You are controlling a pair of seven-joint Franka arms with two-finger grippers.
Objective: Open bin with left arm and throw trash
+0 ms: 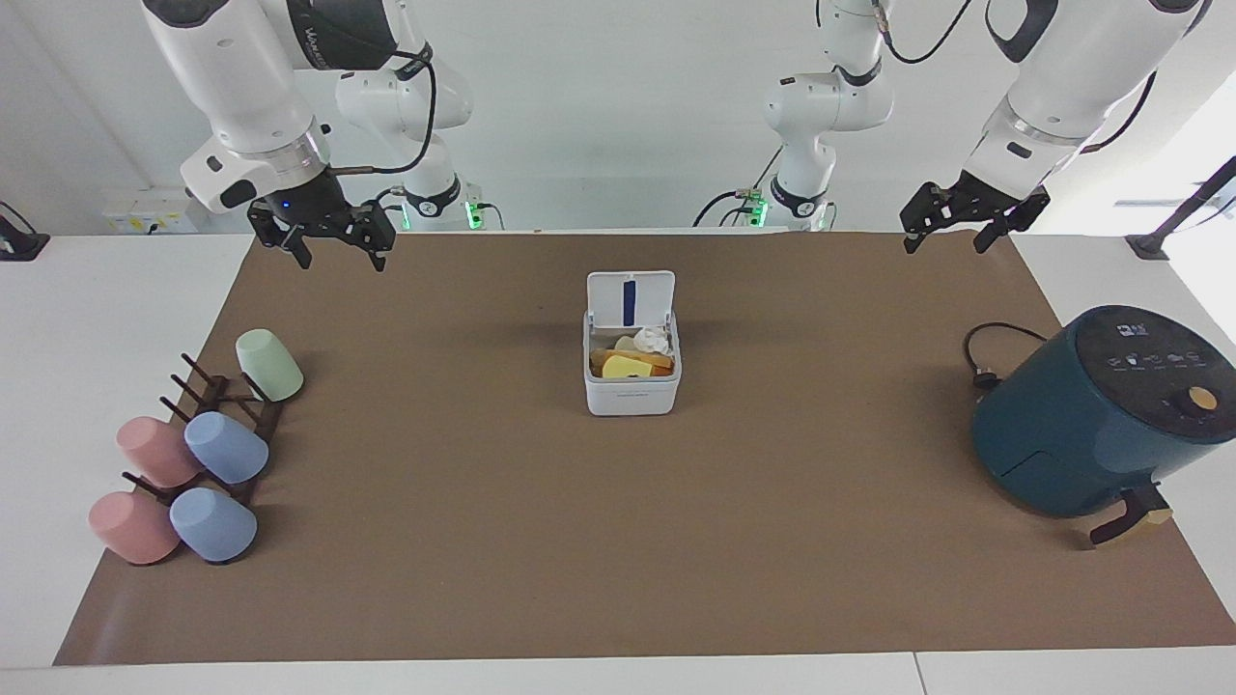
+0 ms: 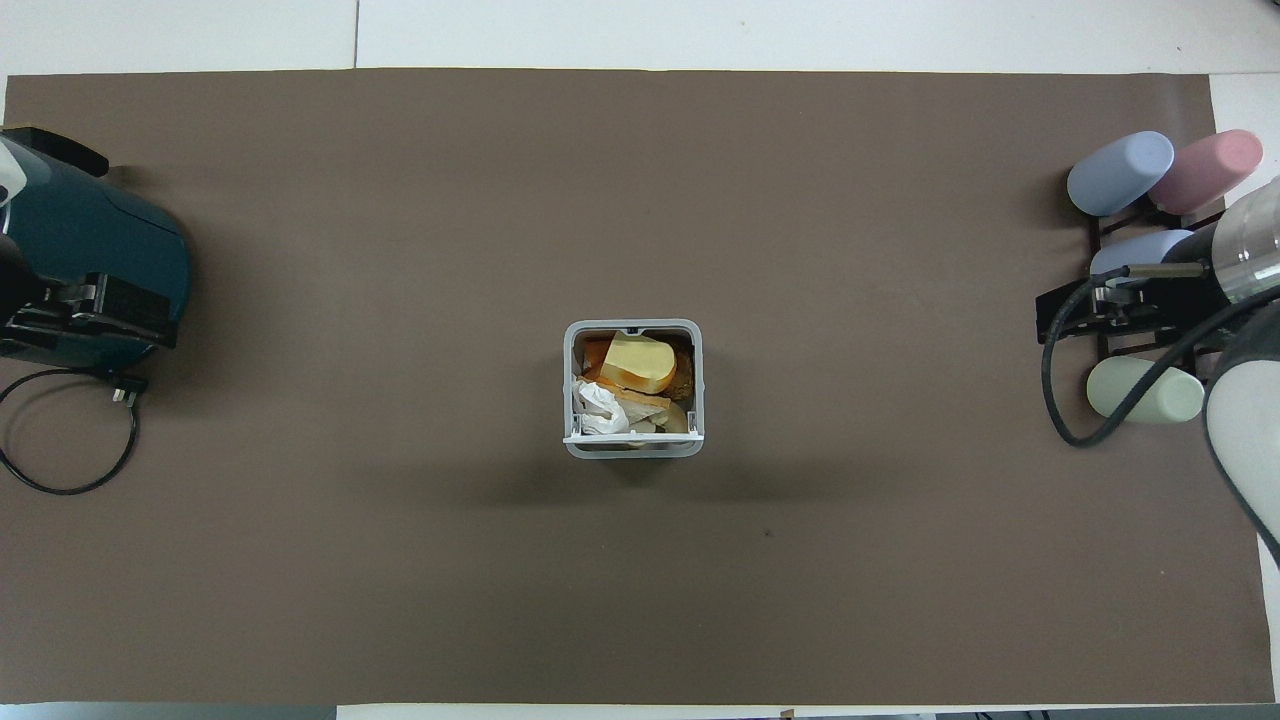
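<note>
The white bin [image 1: 632, 393] stands mid-table on the brown mat, its lid [image 1: 631, 297] hinged upright on the side nearer the robots. The trash lies inside: a pale yellow wedge [image 2: 640, 362] on top, a crumpled white paper wad [image 2: 598, 408] beside it, and a golden-brown lump [image 2: 684, 374] mostly covered by them. My right gripper [image 1: 338, 259] hangs open and holds nothing, over the mat's corner at the right arm's end. My left gripper [image 1: 945, 245] waits open over the mat's corner at the left arm's end, also holding nothing. Both are well clear of the bin [image 2: 634, 326].
A dark teal air fryer [image 1: 1091, 415] with its black cord [image 1: 985, 357] sits at the left arm's end. A wooden rack with several pastel cups [image 1: 227, 449] lies at the right arm's end, partly under the right arm [image 2: 1240, 440] in the overhead view.
</note>
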